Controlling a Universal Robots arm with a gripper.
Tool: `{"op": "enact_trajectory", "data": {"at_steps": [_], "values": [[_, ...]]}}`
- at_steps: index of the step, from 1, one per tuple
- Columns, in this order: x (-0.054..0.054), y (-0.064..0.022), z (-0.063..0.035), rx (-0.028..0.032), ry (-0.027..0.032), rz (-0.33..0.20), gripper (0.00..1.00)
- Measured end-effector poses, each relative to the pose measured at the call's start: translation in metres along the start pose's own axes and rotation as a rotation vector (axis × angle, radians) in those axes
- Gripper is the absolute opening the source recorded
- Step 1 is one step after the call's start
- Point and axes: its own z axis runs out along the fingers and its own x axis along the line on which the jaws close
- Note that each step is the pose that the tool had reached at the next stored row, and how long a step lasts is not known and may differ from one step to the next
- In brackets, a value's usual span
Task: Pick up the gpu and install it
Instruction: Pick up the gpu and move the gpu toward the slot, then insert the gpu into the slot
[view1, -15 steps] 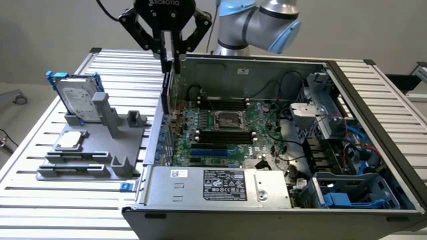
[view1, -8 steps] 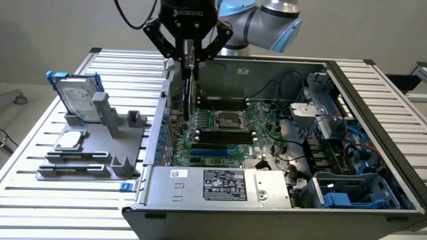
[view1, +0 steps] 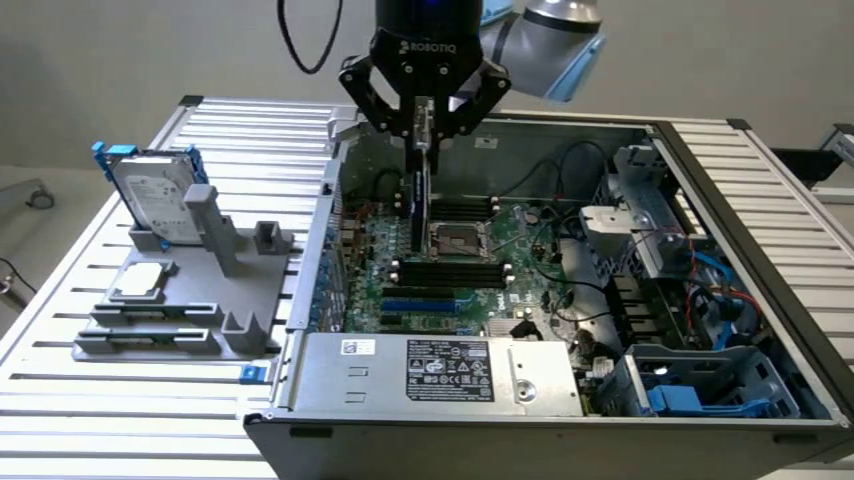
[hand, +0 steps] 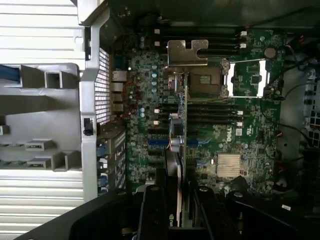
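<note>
Pointing straight down over the motherboard (view1: 523, 285), the fingers (view1: 387, 110) pinch the gpu (view1: 420, 200) upright.

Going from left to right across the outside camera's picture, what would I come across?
Hard drive with blue rails → graphics card above the motherboard → blue plastic bay in the case's corner.

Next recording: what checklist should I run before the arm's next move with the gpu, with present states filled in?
1. Grip: gripper clamped on the upper end of the gpu: ok.
2. Attitude: card hangs upright over the motherboard: ok.
3. Lined up with the blue slots: not ok.
4. Seated in a slot: not ok, the card is held above the board.
5. Black cables lie apart from the card, toward the exterior view's right: ok.
</note>
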Motion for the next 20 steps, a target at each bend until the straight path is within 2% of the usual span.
{"op": "enact_trajectory", "data": {"at_steps": [7, 20], "values": [[-0.031, 0.0071, 0.0126, 0.0005, -0.0001, 0.0, 0.26], [-0.031, 0.0073, 0.014, 0.0005, 0.0, 0.0, 0.26]]}}
